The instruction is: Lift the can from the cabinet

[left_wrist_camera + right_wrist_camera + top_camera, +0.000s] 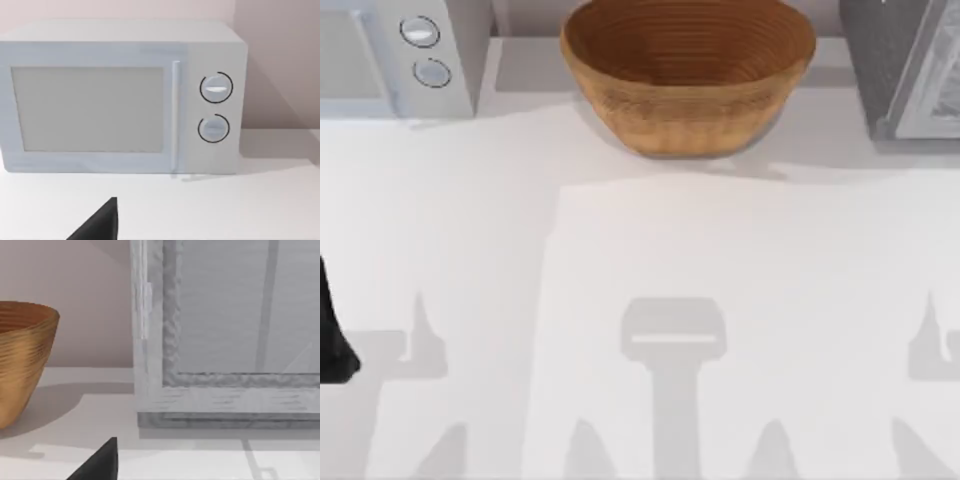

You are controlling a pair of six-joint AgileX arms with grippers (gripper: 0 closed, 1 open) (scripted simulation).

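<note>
Behind your white table (650, 260), a ribbed wicker bowl (688, 75) sits between microwave (405, 55) and grey cabinet (905, 65).
Left gripper (335, 340), perhaps parked: jaw state cannot be told.

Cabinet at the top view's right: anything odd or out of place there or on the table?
Nothing spilled, tipped or damaged. The cabinet, wooden bowl and microwave stand upright at the table's back edge. I cannot make out a can in the cabinet.

White table (650, 260); microwave (400, 55); basket (688, 75); cabinet (910, 65)
</note>
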